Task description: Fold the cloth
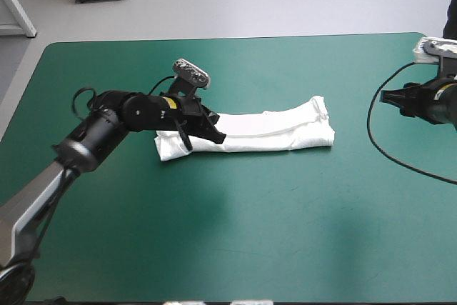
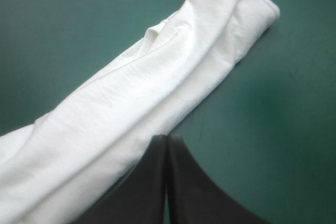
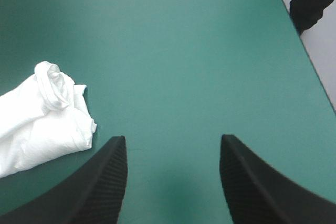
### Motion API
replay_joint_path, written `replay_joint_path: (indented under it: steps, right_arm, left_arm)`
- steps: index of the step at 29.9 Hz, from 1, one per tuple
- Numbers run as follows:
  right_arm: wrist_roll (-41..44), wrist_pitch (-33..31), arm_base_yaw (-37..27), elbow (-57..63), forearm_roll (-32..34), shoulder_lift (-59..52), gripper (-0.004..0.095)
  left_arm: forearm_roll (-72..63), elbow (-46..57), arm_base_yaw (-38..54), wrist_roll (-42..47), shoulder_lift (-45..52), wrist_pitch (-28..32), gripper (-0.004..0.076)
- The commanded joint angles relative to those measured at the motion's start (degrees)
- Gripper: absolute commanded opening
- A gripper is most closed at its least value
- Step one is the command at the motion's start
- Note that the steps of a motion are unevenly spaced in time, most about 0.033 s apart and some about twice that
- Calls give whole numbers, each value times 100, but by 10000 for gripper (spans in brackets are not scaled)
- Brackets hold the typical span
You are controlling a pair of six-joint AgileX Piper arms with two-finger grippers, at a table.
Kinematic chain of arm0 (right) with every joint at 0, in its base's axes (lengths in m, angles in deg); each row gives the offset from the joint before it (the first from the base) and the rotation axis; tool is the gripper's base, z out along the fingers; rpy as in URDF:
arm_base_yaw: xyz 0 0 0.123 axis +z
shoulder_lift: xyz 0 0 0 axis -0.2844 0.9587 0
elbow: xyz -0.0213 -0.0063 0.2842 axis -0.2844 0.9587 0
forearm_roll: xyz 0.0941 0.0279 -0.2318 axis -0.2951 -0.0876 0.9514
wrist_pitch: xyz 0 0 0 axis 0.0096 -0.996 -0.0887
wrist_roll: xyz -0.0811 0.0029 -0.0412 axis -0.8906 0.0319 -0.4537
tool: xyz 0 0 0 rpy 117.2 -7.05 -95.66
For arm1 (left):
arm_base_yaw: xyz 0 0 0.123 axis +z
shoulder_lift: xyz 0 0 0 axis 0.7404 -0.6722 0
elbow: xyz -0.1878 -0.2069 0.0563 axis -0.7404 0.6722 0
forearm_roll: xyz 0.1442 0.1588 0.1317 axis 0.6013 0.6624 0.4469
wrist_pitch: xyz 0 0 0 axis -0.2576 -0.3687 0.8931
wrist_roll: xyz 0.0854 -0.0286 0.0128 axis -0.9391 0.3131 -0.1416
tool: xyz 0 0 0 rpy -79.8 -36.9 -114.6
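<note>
High view, T-shirt point(image 1: 285, 131) under left gripper point(image 1: 217, 135)

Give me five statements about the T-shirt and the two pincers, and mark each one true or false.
1. The T-shirt lies as a long folded bundle on the table. True.
2. The right pincer is shut on the T-shirt. False: it is open and apart from the T-shirt, over bare table.
3. The left pincer is shut. True.
4. The left pincer is at the T-shirt's end toward the table's right edge. False: it is at the end toward the left edge.
5. Part of the T-shirt hangs over the table's far edge. False: all of it lies on the table, well in from every edge.
</note>
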Motion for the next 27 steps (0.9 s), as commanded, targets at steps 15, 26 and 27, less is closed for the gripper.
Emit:
replay_joint_path:
  steps: [15, 26, 27]
  right_arm:
    - [-1147, 901, -560, -168, -1711, 1071, 509]
    - [-2365, 433, -560, -168, -3245, 2087, 516]
    - [-2491, 360, -560, -168, -3396, 2245, 516]
  left_arm:
    - [-578, -2502, -77, -286, -2758, -470, -10]
    - [-371, -2526, -269, -99, -3457, -544, -10]
    - [-371, -2526, -269, -58, -3482, -544, -10]
